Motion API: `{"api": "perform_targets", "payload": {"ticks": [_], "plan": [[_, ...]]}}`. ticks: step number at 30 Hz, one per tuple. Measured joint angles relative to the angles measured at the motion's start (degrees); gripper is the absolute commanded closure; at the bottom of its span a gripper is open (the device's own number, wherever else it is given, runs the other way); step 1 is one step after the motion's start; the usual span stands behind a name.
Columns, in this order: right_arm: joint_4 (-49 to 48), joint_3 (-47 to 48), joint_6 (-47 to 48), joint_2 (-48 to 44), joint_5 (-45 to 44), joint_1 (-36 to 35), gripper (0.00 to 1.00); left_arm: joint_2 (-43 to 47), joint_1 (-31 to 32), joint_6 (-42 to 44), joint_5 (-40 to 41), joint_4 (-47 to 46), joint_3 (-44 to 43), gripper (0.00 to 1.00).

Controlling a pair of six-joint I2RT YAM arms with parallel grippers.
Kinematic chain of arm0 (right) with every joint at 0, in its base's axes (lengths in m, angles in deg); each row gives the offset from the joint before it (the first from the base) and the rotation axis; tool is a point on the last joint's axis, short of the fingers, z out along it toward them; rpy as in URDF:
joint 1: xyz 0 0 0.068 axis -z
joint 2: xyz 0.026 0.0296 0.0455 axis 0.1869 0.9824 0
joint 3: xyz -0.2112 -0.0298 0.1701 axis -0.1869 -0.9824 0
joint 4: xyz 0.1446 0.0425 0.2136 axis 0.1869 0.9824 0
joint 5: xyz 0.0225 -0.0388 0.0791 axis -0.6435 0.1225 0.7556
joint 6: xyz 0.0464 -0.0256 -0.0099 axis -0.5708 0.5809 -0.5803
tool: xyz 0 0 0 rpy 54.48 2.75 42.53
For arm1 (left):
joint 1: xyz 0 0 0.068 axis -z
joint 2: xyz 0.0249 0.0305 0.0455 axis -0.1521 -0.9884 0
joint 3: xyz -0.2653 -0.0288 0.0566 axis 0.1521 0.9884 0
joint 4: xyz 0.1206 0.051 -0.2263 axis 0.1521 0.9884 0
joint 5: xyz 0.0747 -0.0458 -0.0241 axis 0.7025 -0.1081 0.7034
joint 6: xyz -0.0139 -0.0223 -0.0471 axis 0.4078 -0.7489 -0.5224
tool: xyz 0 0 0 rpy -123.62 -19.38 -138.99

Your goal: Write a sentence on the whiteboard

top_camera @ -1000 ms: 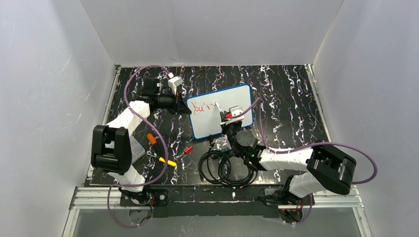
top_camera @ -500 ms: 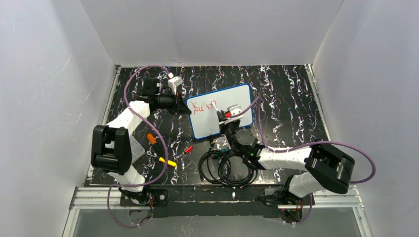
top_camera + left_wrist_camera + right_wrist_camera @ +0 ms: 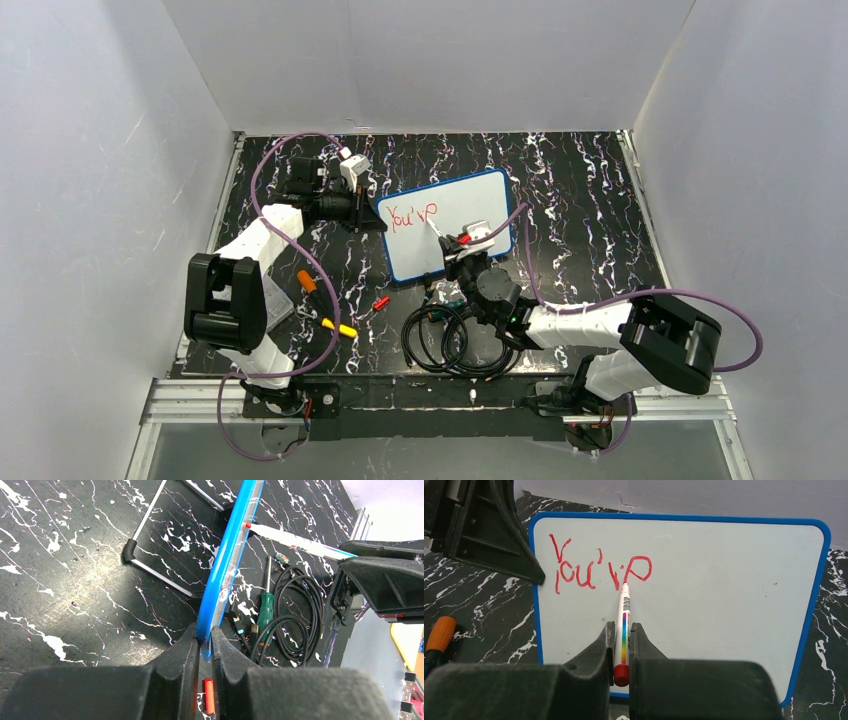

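Note:
The whiteboard (image 3: pixel 468 203) (image 3: pixel 724 590) stands tilted on the table, blue-framed. My left gripper (image 3: pixel 379 216) (image 3: pixel 205 632) is shut on its blue left edge (image 3: pixel 225 575). The sentence (image 3: pixel 413 214) (image 3: pixel 599 570) reads "You'r" in red, followed by a looped stroke. My right gripper (image 3: pixel 456 246) (image 3: pixel 623 627) is shut on a white marker (image 3: pixel 624 615) (image 3: pixel 295 540) with a rainbow stripe and a red end. The marker's red tip touches the board at the foot of that last loop.
A coiled black cable (image 3: pixel 450 345) and a green-handled screwdriver (image 3: pixel 265 612) lie in front of the board. An orange-handled tool (image 3: pixel 306 281), a yellow-handled screwdriver (image 3: pixel 340 328) and a red cap (image 3: pixel 381 303) lie to the left. The board's wire stand (image 3: pixel 150 555) rests behind it.
A red loop has been added after "You'r". The marker tip has come down to the loop's foot, and my right gripper has drawn slightly nearer. The left gripper stays put.

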Motion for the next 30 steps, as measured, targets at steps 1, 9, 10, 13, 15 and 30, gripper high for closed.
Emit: {"api": "perform_targets", "payload": {"ticks": [1,9,10,13,15,30], "plan": [[0.3,0.0,-0.3,-0.1,-0.1,-0.1,0.99,0.0,0.0,0.0,0.0,0.0,0.0,1.00],[1.2,-0.1,-1.1,-0.3,-1.5,-0.6,0.99,0.0,0.0,0.0,0.0,0.0,0.0,1.00],[1.4,-0.1,-1.0,-0.4,-1.6,-0.6,0.99,0.0,0.0,0.0,0.0,0.0,0.0,1.00],[2.2,-0.1,-1.0,-0.9,-2.4,-0.7,0.99,0.0,0.0,0.0,0.0,0.0,0.0,1.00],[2.7,-0.1,-1.0,-1.2,-3.0,-0.7,0.99,0.0,0.0,0.1,0.0,0.1,0.0,1.00],[4.3,-0.2,-0.7,-2.1,-3.3,-0.7,0.99,0.0,0.0,0.3,-0.1,0.2,0.0,1.00]]}}
